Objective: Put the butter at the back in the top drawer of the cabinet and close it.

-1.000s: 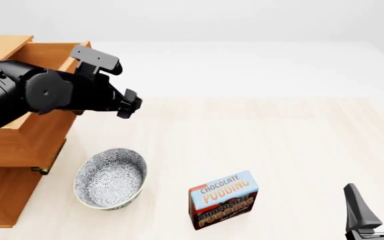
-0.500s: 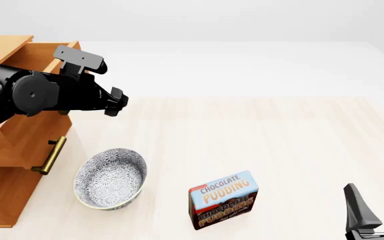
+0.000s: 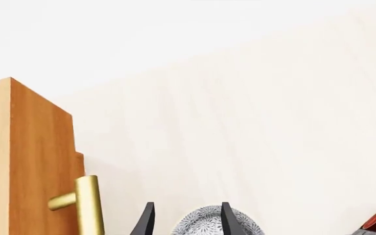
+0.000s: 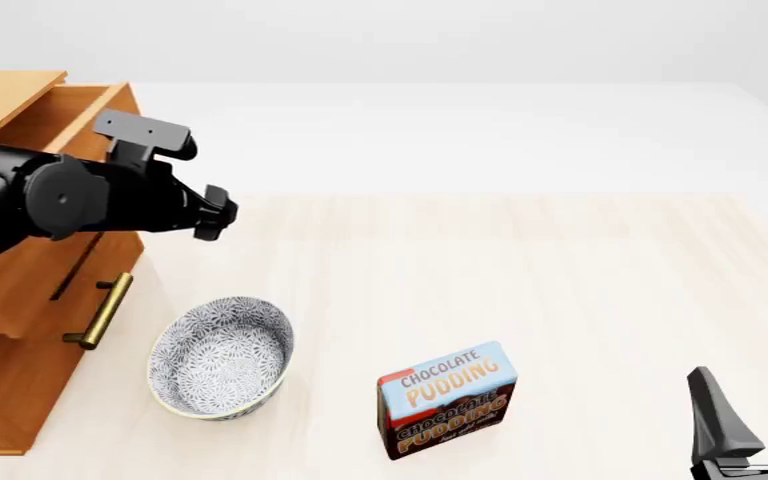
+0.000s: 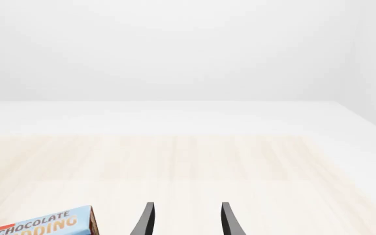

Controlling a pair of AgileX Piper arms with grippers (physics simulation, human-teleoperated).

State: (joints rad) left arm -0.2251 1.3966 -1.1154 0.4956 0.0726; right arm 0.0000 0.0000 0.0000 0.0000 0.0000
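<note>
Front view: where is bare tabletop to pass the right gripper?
Bare: the pale wooden tabletop beyond and right of the blue-and-brown chocolate pudding box, up to the right gripper. Crowded: near-left, where the patterned grey bowl sits beside the light-brown wooden cabinet under the left gripper.

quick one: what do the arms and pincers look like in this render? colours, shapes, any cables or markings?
Both arms are matte black. The left arm has a thick, rounded body with a circular joint cap and a boxy block on top near the wrist. The left pincer and right pincer each end in two thin, dark, blade-like fingers that taper to points. No cables, logos or markings are visible.
</note>
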